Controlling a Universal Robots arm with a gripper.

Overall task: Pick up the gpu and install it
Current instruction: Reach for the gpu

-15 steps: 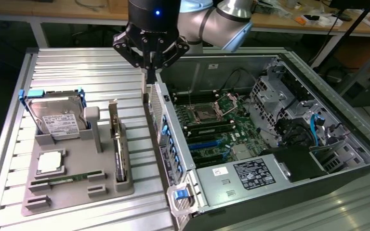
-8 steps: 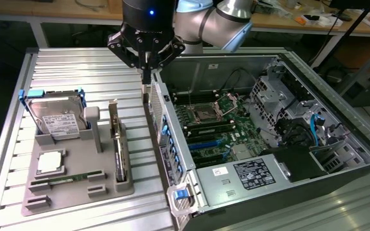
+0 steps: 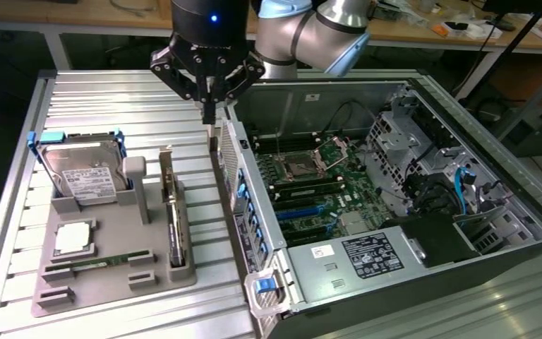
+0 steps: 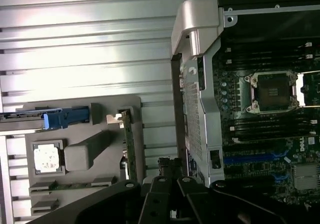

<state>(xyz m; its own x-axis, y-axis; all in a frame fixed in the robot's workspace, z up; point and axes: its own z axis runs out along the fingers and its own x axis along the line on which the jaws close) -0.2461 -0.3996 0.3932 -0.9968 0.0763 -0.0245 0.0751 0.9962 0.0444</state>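
Observation:
The gpu point(image 3: 170, 212) stands on its long edge in a slot of the grey holder point(image 3: 111, 282), a dark green card with a pale metal bracket at its far end. In the wrist view the gpu point(image 4: 129, 144) appears edge-on. My gripper point(image 3: 209, 119) hangs above the ribbed table, between the holder and the open computer case point(image 3: 252, 212), beyond the gpu's far end and not touching it. Its fingers are shut with nothing between them. In the wrist view the gripper point(image 4: 169, 164) sits close to the case's rear wall point(image 4: 195, 109).
The holder also carries a hard drive point(image 3: 82, 173) in a blue-tabbed caddy, a processor point(image 3: 71, 240) and a narrow memory stick point(image 3: 97, 263). Inside the case lie the motherboard with its socket point(image 3: 304, 166), blue slots point(image 3: 299, 208) and a power supply point(image 3: 370, 254).

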